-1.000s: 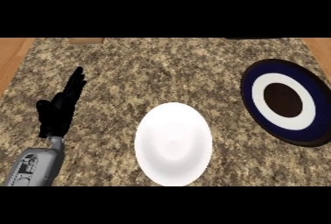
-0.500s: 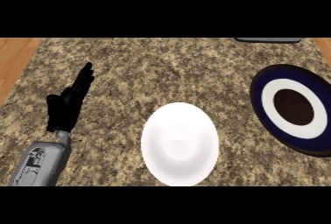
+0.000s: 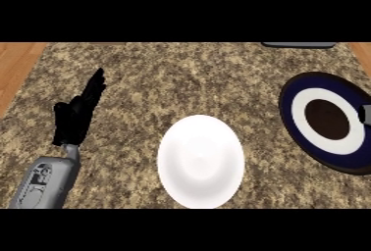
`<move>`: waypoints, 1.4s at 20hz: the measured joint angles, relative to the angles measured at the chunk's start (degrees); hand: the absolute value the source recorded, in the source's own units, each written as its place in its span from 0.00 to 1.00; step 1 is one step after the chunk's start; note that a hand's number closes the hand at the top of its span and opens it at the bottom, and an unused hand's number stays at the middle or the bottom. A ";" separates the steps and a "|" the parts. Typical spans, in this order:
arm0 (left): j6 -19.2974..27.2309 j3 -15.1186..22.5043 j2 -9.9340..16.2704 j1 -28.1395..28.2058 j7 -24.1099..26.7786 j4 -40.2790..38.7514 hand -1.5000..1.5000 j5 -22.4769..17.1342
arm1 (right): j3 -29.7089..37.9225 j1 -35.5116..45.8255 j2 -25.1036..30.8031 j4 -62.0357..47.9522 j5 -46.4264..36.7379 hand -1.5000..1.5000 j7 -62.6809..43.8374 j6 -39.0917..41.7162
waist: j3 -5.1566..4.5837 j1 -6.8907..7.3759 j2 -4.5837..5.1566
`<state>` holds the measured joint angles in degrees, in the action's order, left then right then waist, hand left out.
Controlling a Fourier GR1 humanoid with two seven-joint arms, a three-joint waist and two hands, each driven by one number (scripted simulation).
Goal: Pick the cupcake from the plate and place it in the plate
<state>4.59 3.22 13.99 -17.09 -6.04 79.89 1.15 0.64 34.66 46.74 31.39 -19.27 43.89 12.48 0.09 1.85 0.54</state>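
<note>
The left robot hand point(image 3: 78, 110) shows to the left of the white plate point(image 3: 200, 168). Its grey forearm point(image 3: 45, 183) comes up from the bottom edge, left of the white plate and a little apart from it. The black hand stands up from the forearm. Its fingers point(image 3: 94, 88) are straight and point up and away, tilted a bit toward the white plate's side. The thumb sticks out on the far side from the white plate. The fingers lie close together and curl round nothing, so the hand is open and holds nothing. It does not touch the white plate.

The white plate lies flat on the speckled brown worktop point(image 3: 188, 78), near the bottom middle.

To the right of the white plate, well apart from it, lies a dark blue plate point(image 3: 328, 121). It has a white ring and a dark brown round middle. I cannot tell if that brown middle is the cupcake or only part of the plate. A small grey bit point(image 3: 364, 114) pokes in at the edge of the view, over the dark blue plate's far side from the white plate. I cannot tell what it is.

Far above the white plate and to the right, a flat dark thing point(image 3: 299, 45) lies at the worktop's back edge.
</note>
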 measured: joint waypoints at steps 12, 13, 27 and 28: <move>-0.25 -0.53 -0.79 1.11 -0.76 1.87 0.50 1.05 | -0.13 7.31 -11.16 -14.65 -3.05 0.00 -2.48 1.14 | 0.03 -0.22 -0.03; -0.46 -0.86 -0.73 0.53 -0.10 0.80 0.50 1.04 | 0.65 8.02 -11.32 -15.42 -2.34 0.00 -2.13 2.25 | 0.04 -0.30 0.04; -1.17 -1.51 -0.93 1.40 0.83 1.15 0.50 1.03 | 18.00 9.35 -0.28 -24.98 14.46 0.00 -7.35 14.62 | 0.17 -0.16 0.43; -1.38 -1.56 -0.83 1.54 0.64 1.61 0.50 0.87 | 18.80 8.53 1.02 -25.49 15.20 0.00 -7.65 15.18 | 0.19 -0.04 0.46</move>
<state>3.21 1.67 13.16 -15.56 -5.40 81.50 2.02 19.44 43.18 47.77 5.90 -4.08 36.24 27.67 0.28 1.80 1.00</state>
